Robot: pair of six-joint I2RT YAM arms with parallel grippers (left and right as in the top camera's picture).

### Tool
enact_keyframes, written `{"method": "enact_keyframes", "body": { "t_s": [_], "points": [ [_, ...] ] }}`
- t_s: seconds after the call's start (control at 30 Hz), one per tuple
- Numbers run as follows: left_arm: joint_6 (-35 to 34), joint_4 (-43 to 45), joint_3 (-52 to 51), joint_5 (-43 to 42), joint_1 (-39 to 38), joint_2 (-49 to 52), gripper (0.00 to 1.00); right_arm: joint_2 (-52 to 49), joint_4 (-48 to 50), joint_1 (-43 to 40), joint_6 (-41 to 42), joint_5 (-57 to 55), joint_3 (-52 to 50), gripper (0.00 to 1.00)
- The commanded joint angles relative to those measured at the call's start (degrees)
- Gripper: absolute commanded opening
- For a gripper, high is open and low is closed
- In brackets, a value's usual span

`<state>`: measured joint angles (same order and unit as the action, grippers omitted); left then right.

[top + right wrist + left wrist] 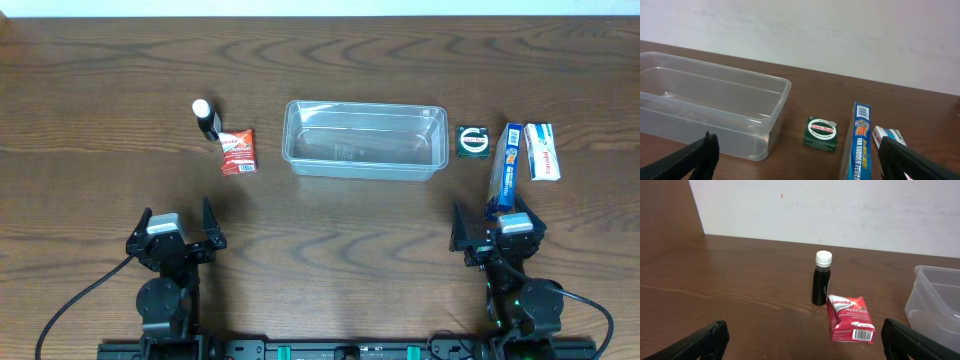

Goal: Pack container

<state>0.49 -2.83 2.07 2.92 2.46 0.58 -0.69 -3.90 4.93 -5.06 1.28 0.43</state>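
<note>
The clear plastic container (364, 139) stands empty at the table's middle, its corner also in the left wrist view (935, 305) and its length in the right wrist view (710, 110). Left of it are a dark bottle with a white cap (206, 119) (821, 280) and a red box (238, 152) (850, 318). Right of it lie a small green box (472, 141) (820, 133), a long blue box (505, 168) (858, 145) and a white box (541, 151) (888, 136). My left gripper (177, 226) (802, 345) and right gripper (497, 226) (797, 162) stand open near the front edge, holding nothing.
The dark wooden table (100, 100) ends at a pale wall (840, 210) behind the objects. Black cables (70, 300) run from both grippers outward to the front edge.
</note>
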Motion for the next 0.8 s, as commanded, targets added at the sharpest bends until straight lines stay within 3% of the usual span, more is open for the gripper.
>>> {"method": "enact_keyframes", "body": {
  "t_s": [0.0,0.77],
  "points": [
    [1.0,-1.0,-1.8,-0.4,-0.2,-0.3,0.98,0.3,-0.3,-1.0,-0.6,-0.4,-0.1,0.99],
    [1.0,-1.0,-1.8,-0.4,-0.2,-0.3,0.98,0.3,0.5,-1.0,-1.9,-1.5,-0.1,0.99]
  ]
}}
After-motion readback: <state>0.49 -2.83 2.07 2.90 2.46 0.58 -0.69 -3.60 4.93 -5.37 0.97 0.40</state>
